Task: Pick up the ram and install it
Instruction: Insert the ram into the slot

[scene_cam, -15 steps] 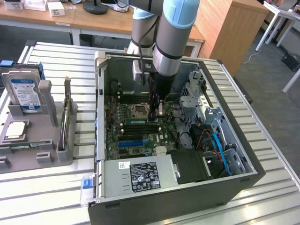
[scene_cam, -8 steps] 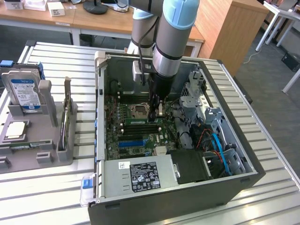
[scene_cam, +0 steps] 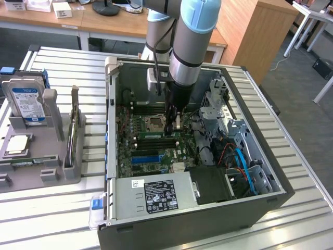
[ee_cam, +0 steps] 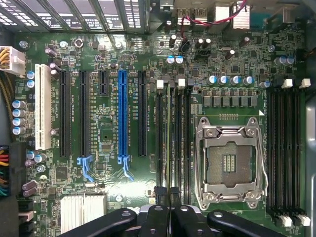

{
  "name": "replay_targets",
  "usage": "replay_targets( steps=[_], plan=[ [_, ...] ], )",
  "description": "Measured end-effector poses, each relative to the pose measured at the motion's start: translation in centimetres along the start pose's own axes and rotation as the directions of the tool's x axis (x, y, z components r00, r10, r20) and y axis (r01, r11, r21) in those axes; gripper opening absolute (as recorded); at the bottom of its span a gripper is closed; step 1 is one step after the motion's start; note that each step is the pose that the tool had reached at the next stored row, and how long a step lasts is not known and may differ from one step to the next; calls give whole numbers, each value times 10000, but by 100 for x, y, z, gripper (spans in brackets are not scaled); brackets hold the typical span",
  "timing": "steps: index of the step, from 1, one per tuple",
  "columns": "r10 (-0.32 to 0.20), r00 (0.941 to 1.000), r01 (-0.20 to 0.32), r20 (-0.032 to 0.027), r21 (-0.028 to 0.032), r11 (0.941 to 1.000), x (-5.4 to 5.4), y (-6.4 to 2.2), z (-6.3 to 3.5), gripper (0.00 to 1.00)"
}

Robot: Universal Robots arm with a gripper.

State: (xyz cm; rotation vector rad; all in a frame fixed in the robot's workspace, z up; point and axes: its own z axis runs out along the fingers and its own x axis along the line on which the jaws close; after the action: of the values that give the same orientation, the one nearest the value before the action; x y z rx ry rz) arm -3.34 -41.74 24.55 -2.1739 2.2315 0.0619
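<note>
Green motherboard (ee_cam: pixel 111 113) bears 1 blue slot (ee_cam: pixel 123 116) and 1 white slot (ee_cam: pixel 43 106).

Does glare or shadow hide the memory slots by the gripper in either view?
Exterior view: even room light and no glare, though the inside of the case around the memory slots and gripper is dimmer than the table. Wrist view: flat, even light on the motherboard, mild glints on the CPU socket frame, slots unshadowed.
</note>
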Motion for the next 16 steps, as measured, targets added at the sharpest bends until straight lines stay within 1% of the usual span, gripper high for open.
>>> replay_targets(
  steps=[8,16],
  plan=[
    [-2,10000,2,1,4,10000,0,14,2,12],
    [-3,10000,3,-1,3,10000,25,14,4,12]
  ],
)
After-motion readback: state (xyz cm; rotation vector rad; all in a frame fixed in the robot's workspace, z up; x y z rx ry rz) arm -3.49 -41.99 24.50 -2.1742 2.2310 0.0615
